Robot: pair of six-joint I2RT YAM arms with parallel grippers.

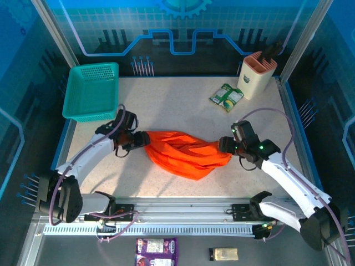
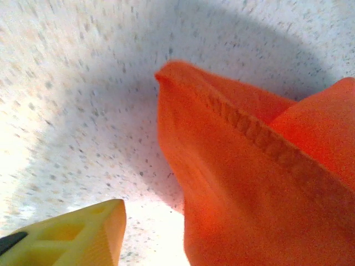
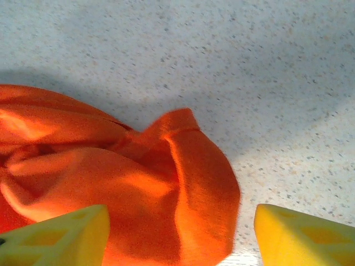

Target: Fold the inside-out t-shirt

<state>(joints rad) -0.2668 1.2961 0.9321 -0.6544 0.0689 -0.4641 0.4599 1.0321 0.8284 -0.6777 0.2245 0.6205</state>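
The inside-out t-shirt [image 1: 186, 153] lies bunched in a long orange heap on the speckled table, stretched between my two grippers. My left gripper [image 1: 135, 141] is at the heap's left end. In the left wrist view one yellow finger [image 2: 77, 235] stands apart from a stitched hem of the t-shirt [image 2: 249, 166], and cloth hides the other finger. My right gripper [image 1: 226, 146] is at the heap's right end. In the right wrist view its fingers [image 3: 55, 238] stand wide apart, with a fold of the t-shirt [image 3: 183, 183] lying between them, ungripped.
A teal mesh basket [image 1: 91, 91] sits at the back left. A beige holder [image 1: 256, 75] and a green packet [image 1: 226, 97] are at the back right. Beyond the near rail lie a purple packet [image 1: 157, 246] and a small tan packet [image 1: 224, 254].
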